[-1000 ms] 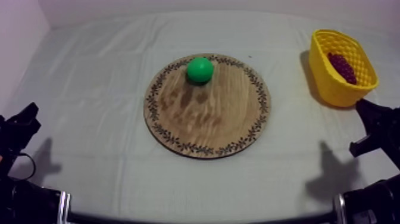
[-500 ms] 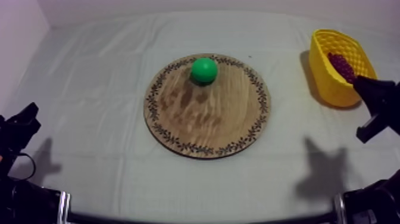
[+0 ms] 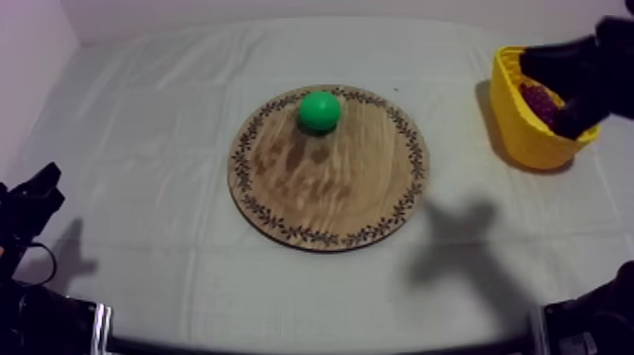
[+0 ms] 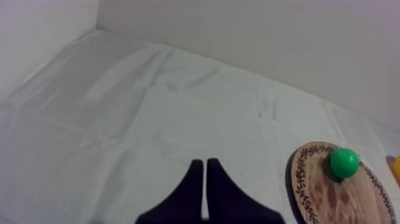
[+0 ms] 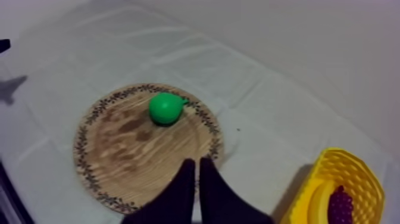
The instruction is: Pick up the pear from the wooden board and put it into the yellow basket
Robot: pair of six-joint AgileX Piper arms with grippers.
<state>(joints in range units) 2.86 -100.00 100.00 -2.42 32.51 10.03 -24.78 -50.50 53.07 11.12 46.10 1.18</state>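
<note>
Grey-white cloth covered the surface (image 3: 141, 142), with the round wooden board (image 3: 330, 203) at its middle. The green pear (image 3: 320, 110) sat on the far part of the board, just inside the patterned rim. Your right claw (image 5: 196, 161) had its fingers pressed together on nothing and hung high near the yellow basket (image 3: 528, 142), which held grapes (image 3: 540, 99). The pear lay well apart from it, ahead across the board. To grasp well, you would likely need to spread the fingers wide before descending, then straddle the pear's round body. Your left claw (image 4: 204, 162) sat closed and empty, away from the board.
</note>
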